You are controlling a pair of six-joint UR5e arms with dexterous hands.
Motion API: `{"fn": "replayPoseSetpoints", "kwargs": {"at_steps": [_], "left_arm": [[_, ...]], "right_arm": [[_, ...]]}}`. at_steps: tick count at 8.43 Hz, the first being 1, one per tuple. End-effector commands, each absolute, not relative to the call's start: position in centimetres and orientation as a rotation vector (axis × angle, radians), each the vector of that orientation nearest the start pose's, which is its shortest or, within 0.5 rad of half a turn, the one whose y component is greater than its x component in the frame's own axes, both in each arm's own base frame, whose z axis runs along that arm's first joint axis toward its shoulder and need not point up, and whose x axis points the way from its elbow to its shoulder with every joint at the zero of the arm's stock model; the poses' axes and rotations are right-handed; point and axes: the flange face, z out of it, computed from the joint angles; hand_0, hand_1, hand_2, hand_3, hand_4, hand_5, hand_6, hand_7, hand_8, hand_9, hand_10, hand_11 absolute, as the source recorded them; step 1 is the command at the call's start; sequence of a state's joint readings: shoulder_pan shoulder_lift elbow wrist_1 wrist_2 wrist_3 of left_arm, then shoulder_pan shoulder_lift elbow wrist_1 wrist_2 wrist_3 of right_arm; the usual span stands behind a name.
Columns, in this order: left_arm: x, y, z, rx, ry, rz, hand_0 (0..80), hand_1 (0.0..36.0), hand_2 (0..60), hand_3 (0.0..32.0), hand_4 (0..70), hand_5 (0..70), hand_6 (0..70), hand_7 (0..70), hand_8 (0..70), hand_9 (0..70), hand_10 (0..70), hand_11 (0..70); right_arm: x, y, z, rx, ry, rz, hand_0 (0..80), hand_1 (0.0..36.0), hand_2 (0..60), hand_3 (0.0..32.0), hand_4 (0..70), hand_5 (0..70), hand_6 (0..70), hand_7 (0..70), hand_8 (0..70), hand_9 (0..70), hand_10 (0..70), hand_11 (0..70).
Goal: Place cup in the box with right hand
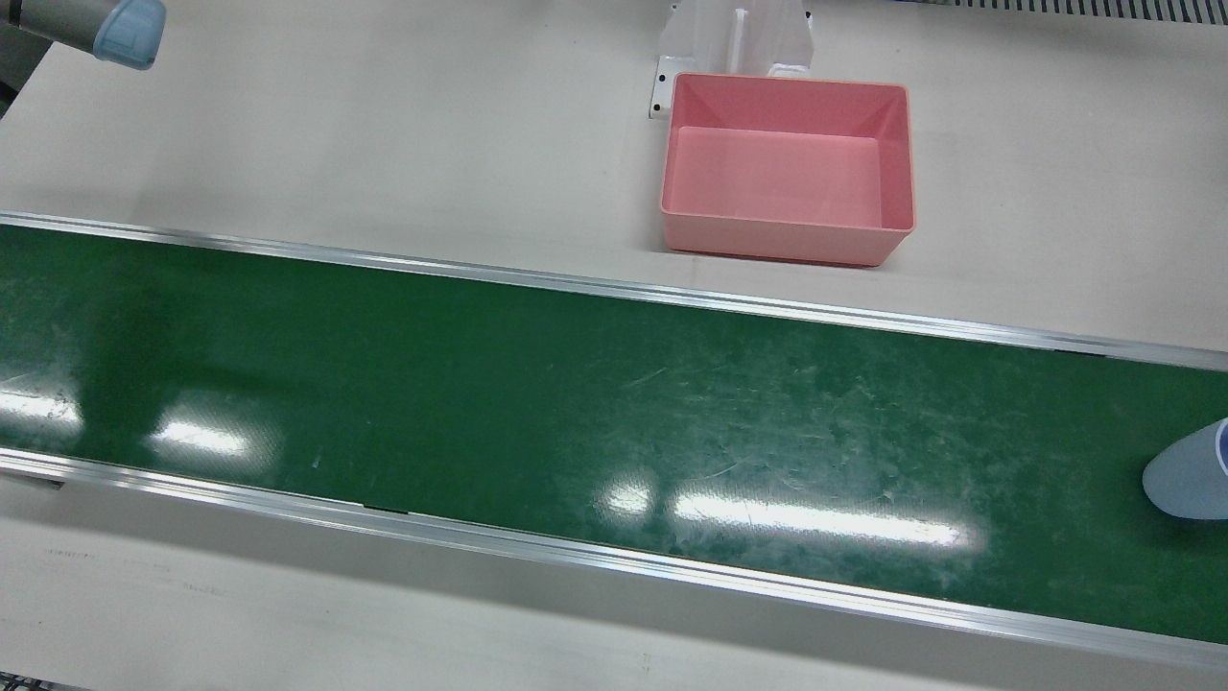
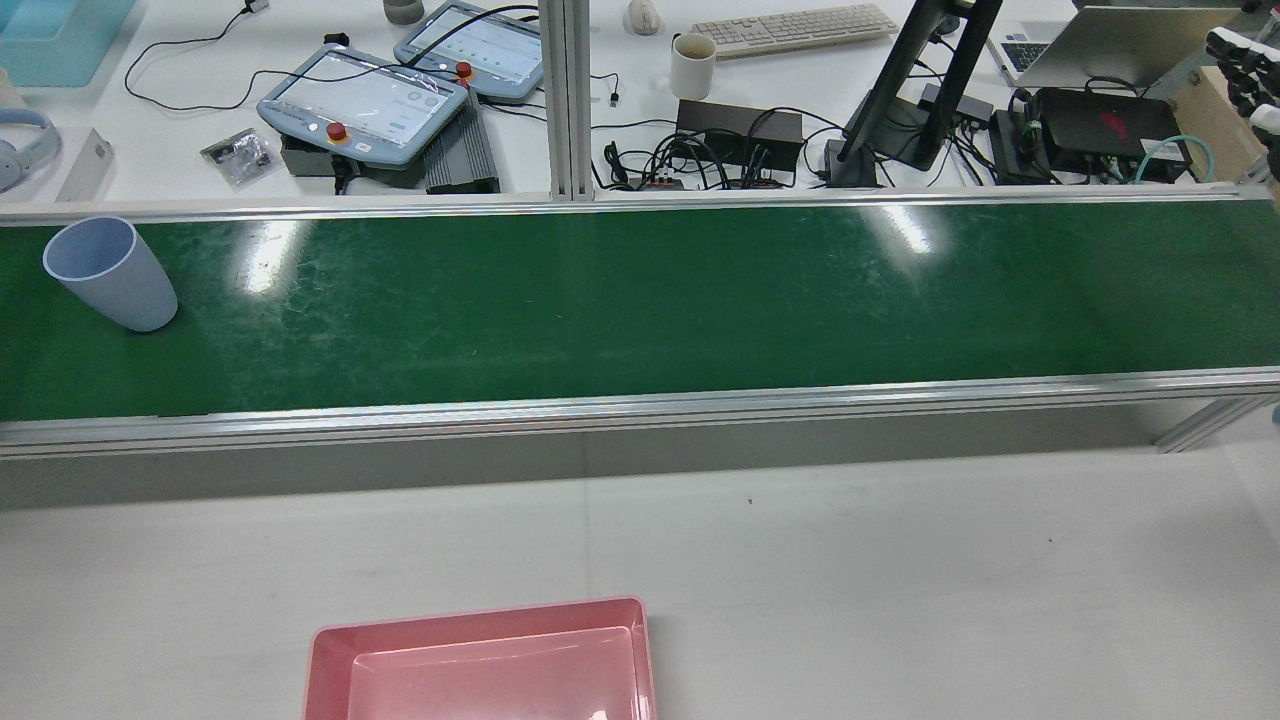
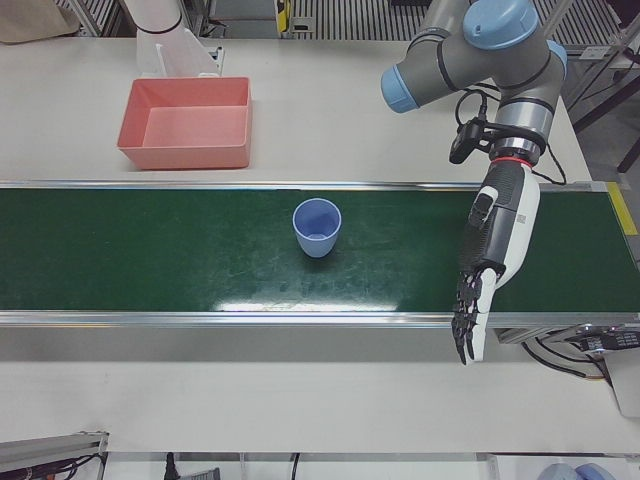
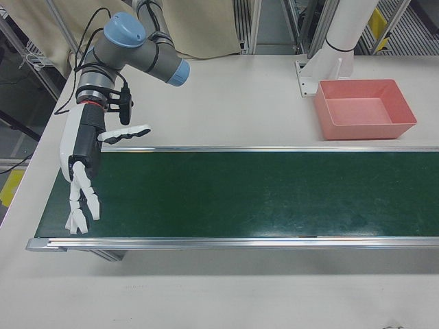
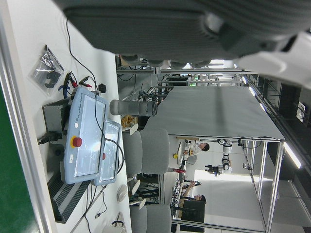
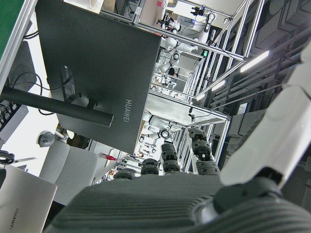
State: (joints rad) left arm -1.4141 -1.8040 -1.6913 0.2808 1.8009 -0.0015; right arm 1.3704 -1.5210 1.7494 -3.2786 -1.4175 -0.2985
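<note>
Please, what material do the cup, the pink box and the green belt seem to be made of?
Cup: probably plastic, matte pale blue, thin uniform wall. Pink box: likely moulded plastic, smooth, with rounded corners and a slight sheen. Green belt: seemingly glossy rubber or PVC; it mirrors the lamps and shows scratches.

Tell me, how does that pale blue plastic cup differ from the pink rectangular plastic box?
The pale blue plastic cup is round, tall and tapered; the pink rectangular plastic box is wide, shallow and straight-sided. The cup stands on the green conveyor belt, the box on the white table beyond it. The cup is much the smaller. Both sit upright, open at the top and empty, with neither hand touching them.
</note>
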Motion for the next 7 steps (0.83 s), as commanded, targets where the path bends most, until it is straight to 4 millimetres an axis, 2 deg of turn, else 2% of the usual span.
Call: {"fn": "replayPoseSetpoints", "kwargs": {"at_steps": [1, 7], "left_arm": [[-2.04, -58.04, 53.22, -0.392, 2.083, -1.933, 0.0, 0.0, 0.0, 0.0, 0.0, 0.0, 0.0, 0.0, 0.0, 0.0, 0.0, 0.0], [-2.04, -58.04, 53.29, -0.392, 2.081, -1.934, 0.0, 0.0, 0.0, 0.0, 0.0, 0.0, 0.0, 0.0, 0.0, 0.0, 0.0, 0.0]], "right_arm": [[4.12, -53.0, 58.34, -0.291, 2.493, -2.243, 38.7, 8.2, 4.7, 0.0, 0.0, 2.2, 3.7, 15.9, 1.4, 6.4, 0.0, 0.0], [4.42, -52.54, 58.64, -0.294, 2.488, -2.248, 38.8, 8.0, 3.7, 0.0, 0.0, 2.1, 3.7, 16.0, 1.1, 5.9, 0.0, 0.0]]}}
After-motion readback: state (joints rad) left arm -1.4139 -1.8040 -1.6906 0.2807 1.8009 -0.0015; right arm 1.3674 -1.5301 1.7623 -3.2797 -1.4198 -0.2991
